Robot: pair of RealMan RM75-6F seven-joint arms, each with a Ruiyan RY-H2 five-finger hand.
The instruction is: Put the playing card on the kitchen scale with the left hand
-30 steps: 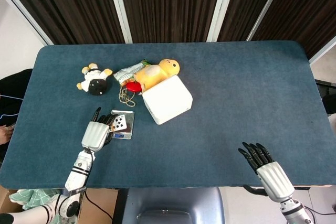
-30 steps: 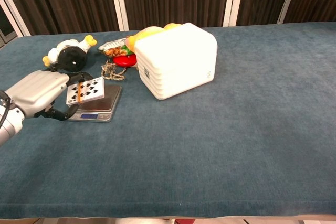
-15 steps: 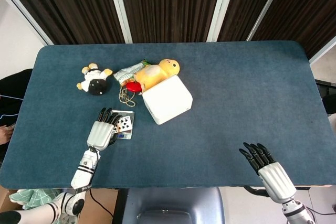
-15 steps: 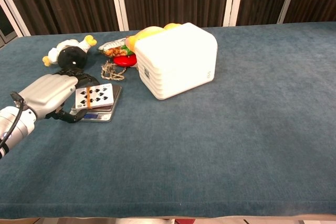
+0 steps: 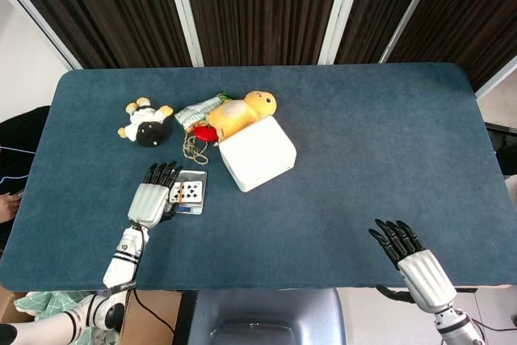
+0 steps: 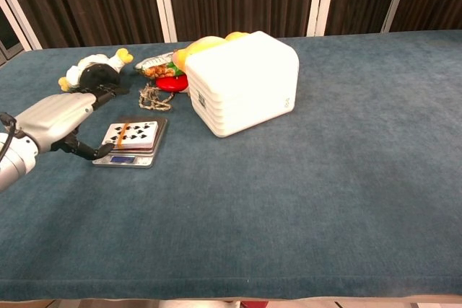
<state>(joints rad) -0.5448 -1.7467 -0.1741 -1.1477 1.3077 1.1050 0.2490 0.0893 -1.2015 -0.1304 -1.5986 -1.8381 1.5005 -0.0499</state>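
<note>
Pictured on the dark blue cloth tabletop (image 5: 363, 135): a white playing card with black spade pips (image 5: 190, 191) (image 6: 133, 133), lying face up and flat on the platform of the small silver kitchen scale (image 5: 189, 192) (image 6: 130, 148), an orange band across its left end in the chest view

Just left of the scale, the left robot hand (image 5: 150, 200) (image 6: 54, 120), silver-backed with black fingers (image 6: 101, 94) spread apart and stretched forward, palm down, holding nothing; fingertips alongside the scale's left edge, thumb reaching toward its near corner, contact with the scale not clear from either view

At the near right edge of the tabletop, seen only from the head view, the right robot hand (image 5: 414, 258), fingers extended and apart, gripping nothing, well apart from everything else

Behind the scale, a white rounded plastic box with ribbed side (image 5: 257, 153) (image 6: 244, 81), and tucked against its far side a yellow plush toy (image 5: 242, 111) (image 6: 206, 43)

Between plush and scale, a red round object (image 5: 205, 132) (image 6: 172, 82), a crinkled snack packet (image 5: 198, 109) (image 6: 156, 64) and a loose tangle of brownish cord (image 5: 191, 148) (image 6: 150, 97)

Further left, a black-and-white plush figure with yellow limbs (image 5: 145, 120) (image 6: 96, 72), lying on the cloth near the left robot hand's fingertips in the chest view

Dark vertical slatted panels with white posts (image 5: 258, 6) behind the tabletop
</note>
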